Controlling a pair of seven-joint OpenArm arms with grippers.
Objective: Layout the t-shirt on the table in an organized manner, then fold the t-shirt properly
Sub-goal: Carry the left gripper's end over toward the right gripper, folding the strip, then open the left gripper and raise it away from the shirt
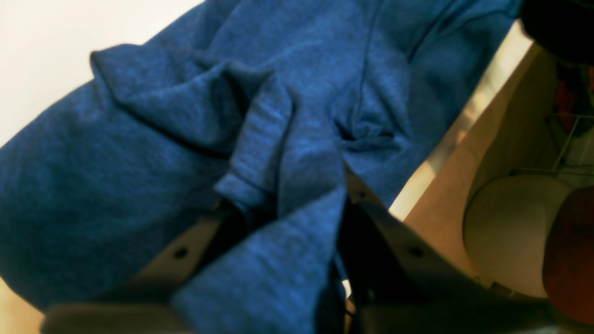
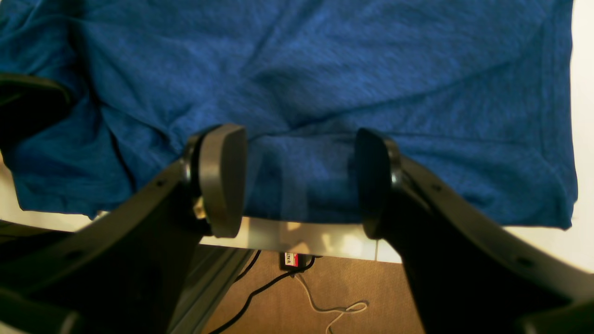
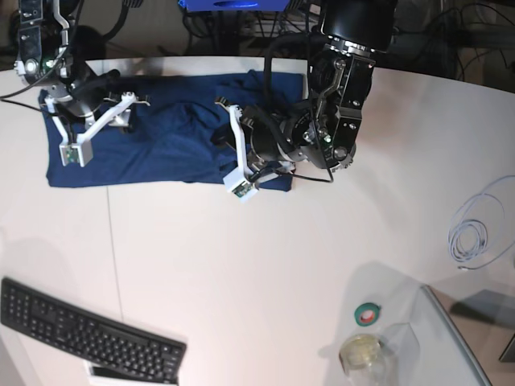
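A bunched fold of the t-shirt (image 1: 287, 153) is clamped in the left hand (image 1: 283, 208), whose fingers (image 1: 399, 250) are drawn together on the blue cloth. The gathered fabric is seen to rise straight out from between the fingertips, with crumpled ridges just beyond them and smoother cloth spread farther off. To that hand's right, past the cloth, the pale edge of the counter (image 1: 445, 157) is shown, with blurred things below it that cannot be made out.

The right hand (image 2: 299, 181) is held with its pads (image 2: 222, 178) well apart, and nothing is gripped between them. The hem of the t-shirt (image 2: 325, 93) is seen between and just beyond the pads, lying at the counter's rim (image 2: 320, 239); the cloth is spread flat and lightly creased away from the hand. Beneath the hand, below the rim, cables (image 2: 278, 283) are visible on a brown floor (image 2: 352, 283).

In the base view the t-shirt (image 3: 169, 141) is laid along the far edge of the counter (image 3: 265, 265), between the right hand (image 3: 88, 129) and the left hand (image 3: 241, 153). Far from both hands, a black keyboard (image 3: 88, 330), a roll of green tape (image 3: 368, 314), a clear jar (image 3: 362, 354) and a coiled white cable (image 3: 475, 237) are set on the counter.
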